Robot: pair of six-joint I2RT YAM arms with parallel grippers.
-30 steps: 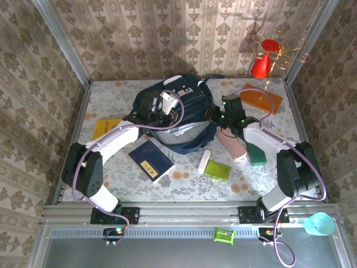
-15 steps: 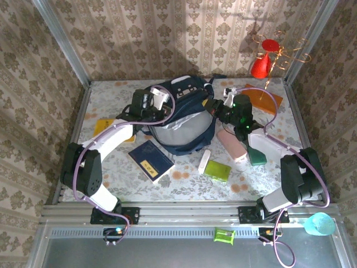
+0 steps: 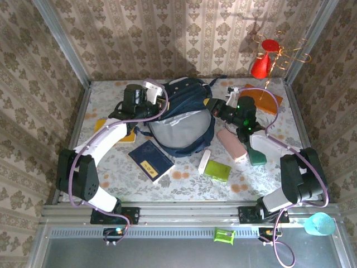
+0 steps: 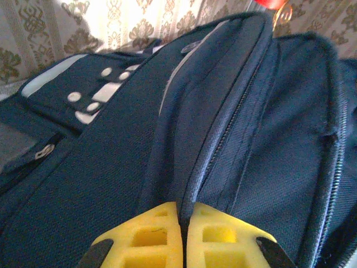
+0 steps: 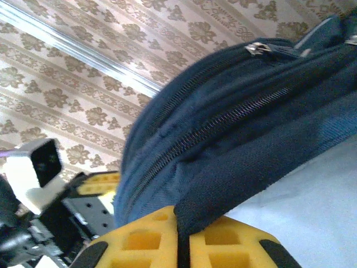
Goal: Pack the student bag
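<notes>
Student bag (image 3: pixel 181 120) sits back-centre on the table (image 3: pixel 184 187), its grey-lined mouth held open. The left gripper (image 4: pixel 183 223) pinches a seam at its left rim, and the right gripper (image 5: pixel 181 229) clamps the right rim. A notebook (image 3: pixel 150 160), pink case (image 3: pixel 231 144) and green box (image 3: pixel 217 170) crowd its near edge, with bare table nearer still. A yellow notebook (image 3: pixel 103 125) is partly hidden under the left arm (image 3: pixel 106 142).

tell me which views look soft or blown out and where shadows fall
Top external: sharp, evenly lit, a dim shadow on the wall behind the student bag. Left wrist: bag weave crisp, left gripper's fingers soft, wall washed out. Right wrist: right gripper's fingers blurred, pale lining flat and bright.
</notes>
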